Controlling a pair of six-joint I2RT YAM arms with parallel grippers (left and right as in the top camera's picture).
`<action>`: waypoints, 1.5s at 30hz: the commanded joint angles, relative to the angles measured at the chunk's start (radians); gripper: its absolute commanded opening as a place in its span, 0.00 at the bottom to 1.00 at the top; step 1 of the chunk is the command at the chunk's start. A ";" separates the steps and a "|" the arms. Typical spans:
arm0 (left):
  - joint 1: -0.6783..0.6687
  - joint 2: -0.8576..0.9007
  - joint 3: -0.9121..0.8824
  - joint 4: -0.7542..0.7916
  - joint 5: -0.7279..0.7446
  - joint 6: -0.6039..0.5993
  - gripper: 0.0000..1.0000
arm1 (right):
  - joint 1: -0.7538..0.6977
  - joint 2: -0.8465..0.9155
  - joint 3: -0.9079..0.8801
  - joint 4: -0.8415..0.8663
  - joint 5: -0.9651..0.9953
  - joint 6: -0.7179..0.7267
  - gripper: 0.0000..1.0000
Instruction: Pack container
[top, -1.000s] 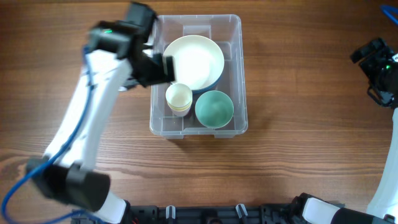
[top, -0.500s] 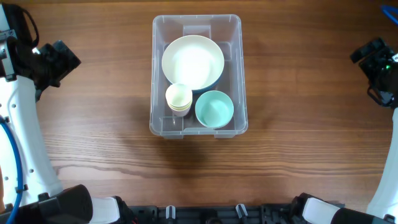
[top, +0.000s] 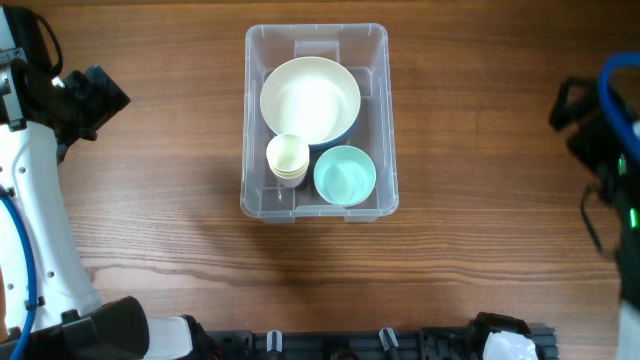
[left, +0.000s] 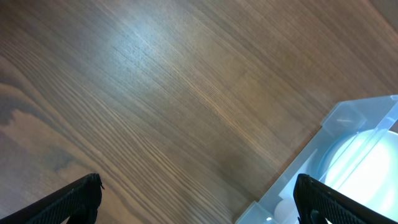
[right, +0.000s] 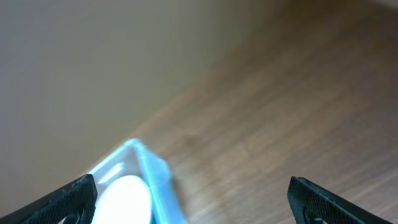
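The clear plastic container (top: 378, 120) sits at the table's middle back. Inside it are a large cream bowl (top: 310, 98), a stack of small cream cups (top: 287, 156) and a teal bowl (top: 345, 174). My left gripper (top: 95, 100) is open and empty, far left of the container; its wrist view shows its fingertips (left: 198, 200) wide apart over bare wood, with the container's corner (left: 348, 124) at the right. My right gripper (top: 585, 125) is open and empty at the far right, blurred; its wrist view shows the container (right: 140, 168) at the lower left.
The wooden table (top: 480, 230) stretches around the container. Arm bases and black mounts (top: 330, 345) line the front edge.
A second ago my left arm was over the container's left side; it swung back to the far left and stays there. My right arm has now moved, blurred, upward.
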 joint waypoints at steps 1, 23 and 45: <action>0.003 0.002 0.002 0.000 0.009 -0.006 1.00 | 0.034 -0.185 -0.061 -0.044 0.111 0.003 1.00; 0.003 0.002 0.003 0.000 0.009 -0.006 1.00 | 0.035 -0.935 -1.136 0.312 -0.207 -0.411 1.00; 0.003 0.002 0.002 0.000 0.009 -0.006 1.00 | 0.035 -0.979 -1.257 0.256 -0.255 -0.349 1.00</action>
